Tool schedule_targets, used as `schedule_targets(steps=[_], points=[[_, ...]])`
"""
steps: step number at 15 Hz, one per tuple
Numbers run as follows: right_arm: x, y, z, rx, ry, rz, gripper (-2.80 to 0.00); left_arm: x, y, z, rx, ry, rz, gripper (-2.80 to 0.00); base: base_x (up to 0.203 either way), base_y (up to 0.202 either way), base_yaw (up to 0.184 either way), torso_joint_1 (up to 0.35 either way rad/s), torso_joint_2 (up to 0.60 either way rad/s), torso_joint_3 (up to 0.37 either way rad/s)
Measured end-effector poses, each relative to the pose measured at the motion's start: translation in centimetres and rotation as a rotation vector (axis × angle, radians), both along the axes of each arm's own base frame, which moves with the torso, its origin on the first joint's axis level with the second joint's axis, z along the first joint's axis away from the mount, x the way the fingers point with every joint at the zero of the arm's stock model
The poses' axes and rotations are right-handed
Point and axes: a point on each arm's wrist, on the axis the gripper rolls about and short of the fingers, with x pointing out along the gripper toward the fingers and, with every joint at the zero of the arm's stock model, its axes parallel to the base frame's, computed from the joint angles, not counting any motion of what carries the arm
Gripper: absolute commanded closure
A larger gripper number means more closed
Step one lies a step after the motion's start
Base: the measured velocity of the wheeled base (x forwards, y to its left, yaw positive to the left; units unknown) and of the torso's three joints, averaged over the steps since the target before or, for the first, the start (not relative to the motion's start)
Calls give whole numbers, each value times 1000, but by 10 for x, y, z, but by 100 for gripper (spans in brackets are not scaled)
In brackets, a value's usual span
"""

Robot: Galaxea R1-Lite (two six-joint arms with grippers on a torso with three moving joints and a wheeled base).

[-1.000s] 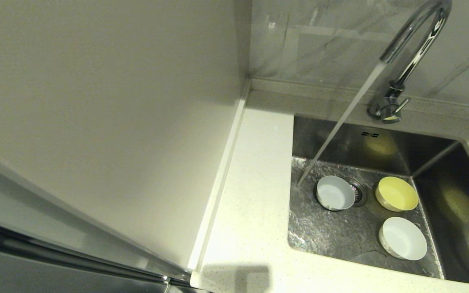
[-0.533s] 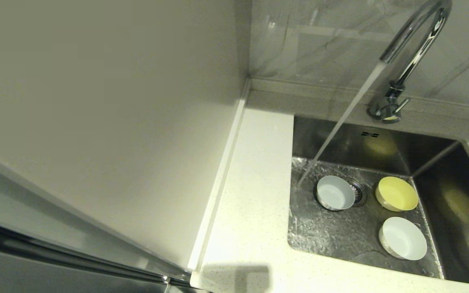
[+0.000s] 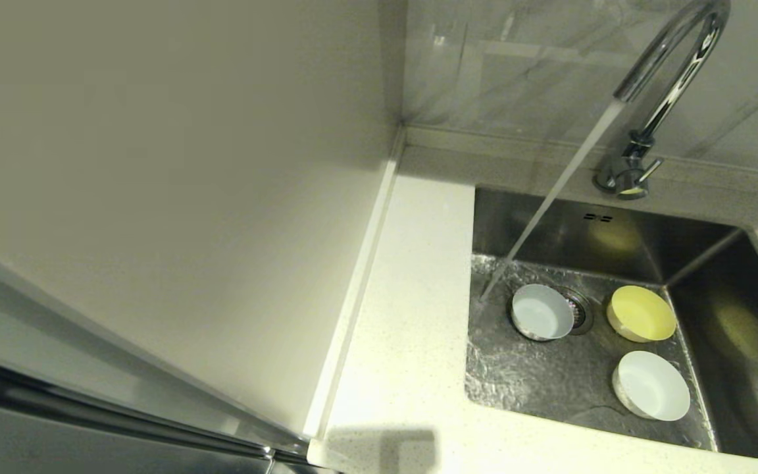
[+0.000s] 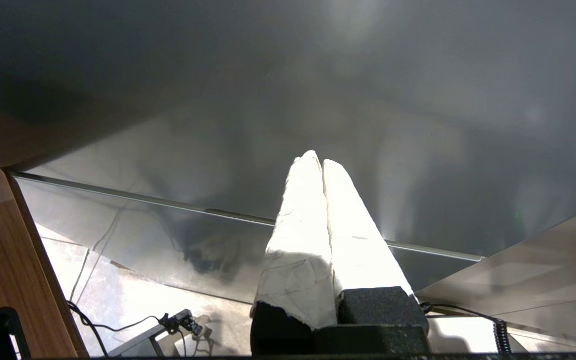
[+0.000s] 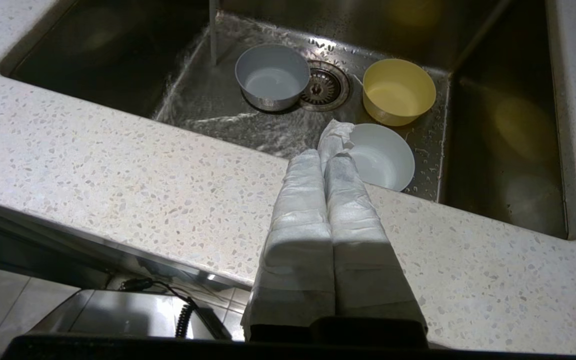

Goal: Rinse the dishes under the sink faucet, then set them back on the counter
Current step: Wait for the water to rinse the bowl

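No change since earlier frame | faucet (image 3: 672,59) running into sink (image 3: 550,227) | three bowls (image 3: 541,311) in sink | right gripper (image 5: 329,145) closed, empty | left gripper (image 4: 317,159) closed, empty

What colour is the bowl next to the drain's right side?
Yellow bowl. It shows best in the right wrist view.
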Motion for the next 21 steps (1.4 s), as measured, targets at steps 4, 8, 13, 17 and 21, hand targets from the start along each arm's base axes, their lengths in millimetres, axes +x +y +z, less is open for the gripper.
schedule_targets(steps=[4, 8, 13, 17, 21], points=[[0, 0, 0, 0, -1, -1, 0, 0, 0, 0, -1, 0, 0, 0, 0, 0, 0, 0, 0, 0], [0, 0, 0, 0, 0, 0, 0, 0, 0, 0, 0, 0, 0, 0, 0, 0, 0, 0, 0, 0], [0, 0, 0, 0, 0, 0, 0, 0, 0, 0, 0, 0, 0, 0, 0, 0, 0, 0, 0, 0], [0, 0, 0, 0, 0, -1, 0, 0, 0, 0, 0, 0, 0, 0, 0, 0, 0, 0, 0, 0], [0, 0, 0, 0, 0, -1, 0, 0, 0, 0, 0, 0, 0, 0, 0, 0, 0, 0, 0, 0]])
